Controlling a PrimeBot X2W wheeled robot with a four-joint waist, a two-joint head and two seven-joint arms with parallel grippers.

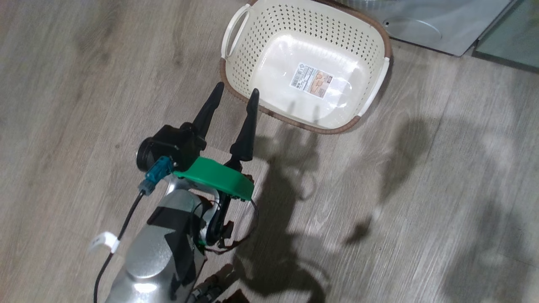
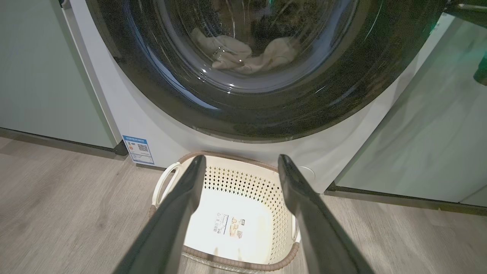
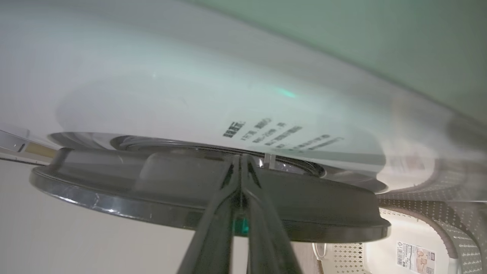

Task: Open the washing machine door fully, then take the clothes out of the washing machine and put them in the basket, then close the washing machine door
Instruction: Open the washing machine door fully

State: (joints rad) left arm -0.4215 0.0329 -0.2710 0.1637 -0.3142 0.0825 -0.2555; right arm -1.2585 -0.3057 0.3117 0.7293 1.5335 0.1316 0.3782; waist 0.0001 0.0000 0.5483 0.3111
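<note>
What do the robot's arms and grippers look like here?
The left gripper has two long, black, tapering fingers on a black body with a bright green bracket. A teal connector feeds a black cable carrying a white tag; the forearm is silver with black patches. The right gripper has glossy dark fingers too.

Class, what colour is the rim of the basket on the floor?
Brown, edging the cream perforated basket; it shows best in the head view.

On floor [image 2: 57, 213]: basket [image 2: 247, 184] just before washing machine [image 2: 159, 133] (clothes [image 2: 243, 57] inside it).
</note>
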